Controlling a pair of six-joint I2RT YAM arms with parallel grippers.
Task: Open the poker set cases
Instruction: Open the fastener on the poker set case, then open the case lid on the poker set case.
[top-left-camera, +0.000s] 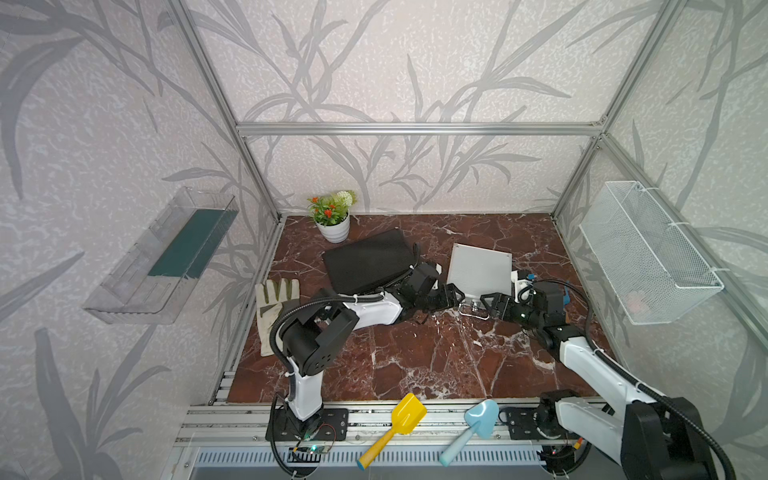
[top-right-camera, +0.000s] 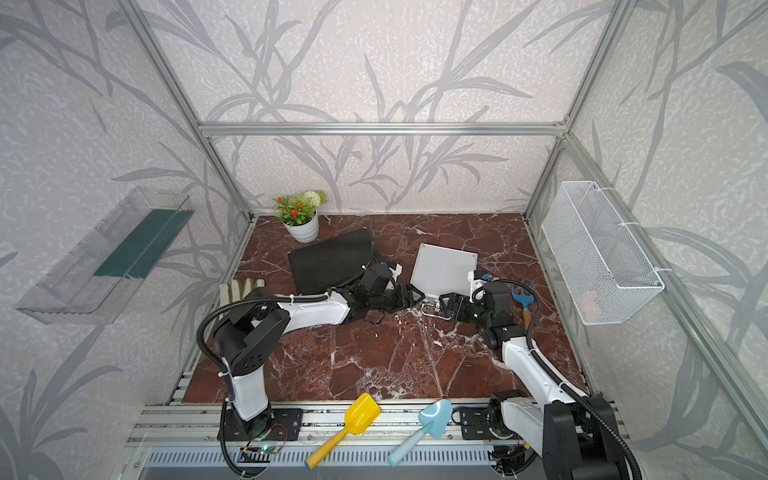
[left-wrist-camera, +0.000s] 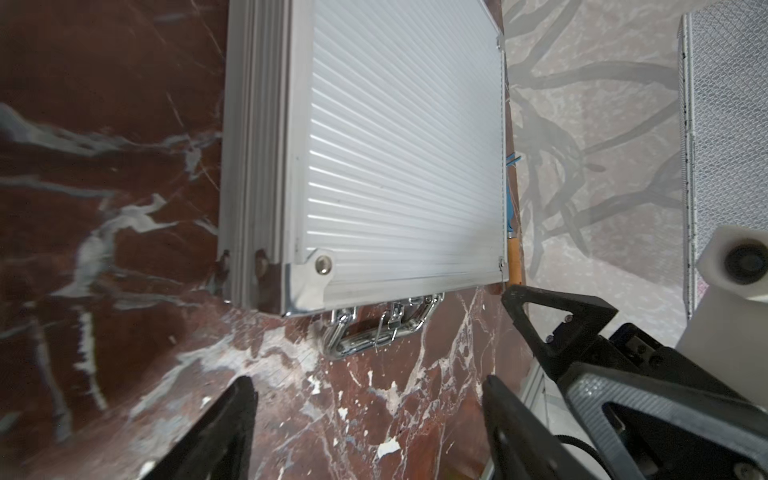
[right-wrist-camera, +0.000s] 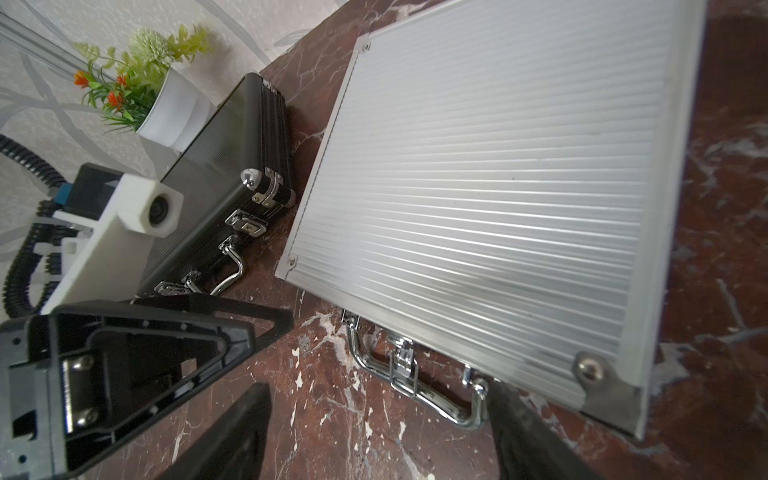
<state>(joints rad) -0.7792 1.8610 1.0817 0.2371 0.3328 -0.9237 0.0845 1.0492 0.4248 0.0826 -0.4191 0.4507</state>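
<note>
On the red marble table (top-left-camera: 415, 365), in both top views: black case (top-left-camera: 370, 262) shut at back left, its near edge hidden under the left arm (top-left-camera: 365, 309). The silver case (top-left-camera: 478, 270) is shut, right of centre, and apart from it. At its front edge the left gripper (top-left-camera: 456, 297) and right gripper (top-left-camera: 487, 301) face each other over the handle (top-left-camera: 473, 312); finger gap too small to read here. The glove (top-left-camera: 276, 307) is half covered by that arm. The blue hand rake (top-right-camera: 524, 295) lies on the table's right side, partly hidden by cable. The wall basket (top-left-camera: 648, 257) holds something pink, unclear. Leaf-pattern walls (top-left-camera: 374, 62), metal frame (top-left-camera: 415, 129).

Left wrist view: fingers (left-wrist-camera: 232, 428) wide, nothing between, cut off at the picture edge. Silver case lid down, latch hard to read against the handle.

Right wrist view: fingers (right-wrist-camera: 528, 440) wide, one tip right at the handle's end, contact unclear. Black case latches look fastened; potted plant (right-wrist-camera: 166, 95) behind it.
</note>
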